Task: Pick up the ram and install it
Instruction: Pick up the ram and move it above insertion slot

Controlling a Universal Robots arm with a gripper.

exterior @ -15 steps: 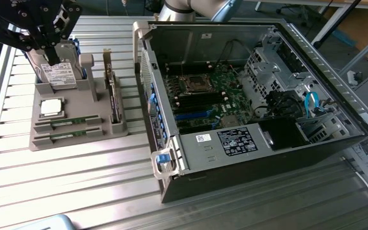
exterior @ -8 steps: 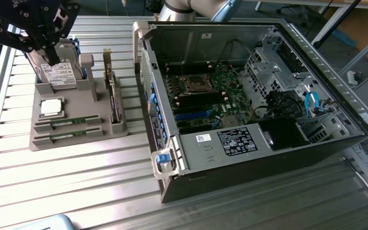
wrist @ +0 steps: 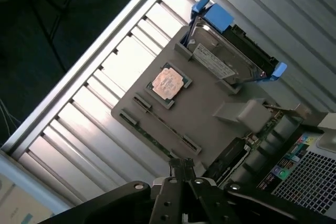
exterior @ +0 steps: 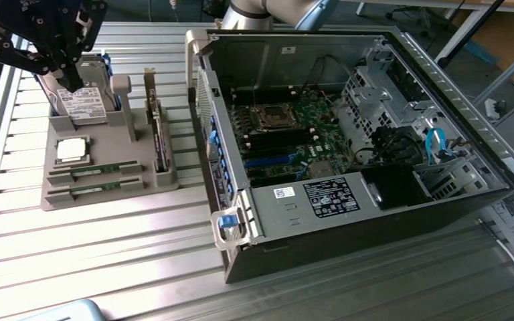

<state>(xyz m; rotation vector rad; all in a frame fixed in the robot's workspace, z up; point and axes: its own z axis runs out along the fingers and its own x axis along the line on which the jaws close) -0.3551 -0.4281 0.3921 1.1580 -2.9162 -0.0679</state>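
Note:
Two slim green ram sticks lie in slots at the front of a grey holder tray [exterior: 105,200]: one ram stick [exterior: 92,171] [wrist: 164,124] and a second ram stick [exterior: 90,190] [wrist: 143,132] beside it. My gripper [exterior: 77,83] [wrist: 181,165] hangs above the tray's far end, over the hard drive, with its fingers pressed together and nothing between them. It is apart from both sticks. The open computer case [exterior: 347,221] lies to the exterior view's right, and its motherboard [exterior: 302,134] shows the memory slots [exterior: 275,146].
The tray also carries a hard drive [exterior: 86,105] [wrist: 226,64] in a blue bracket, a square silver processor [exterior: 71,150] [wrist: 168,82] and an upright dark expansion card [exterior: 157,134]. The case wall [exterior: 205,120] rises right beside the tray. Ribbed metal table [exterior: 105,254] surrounds everything.

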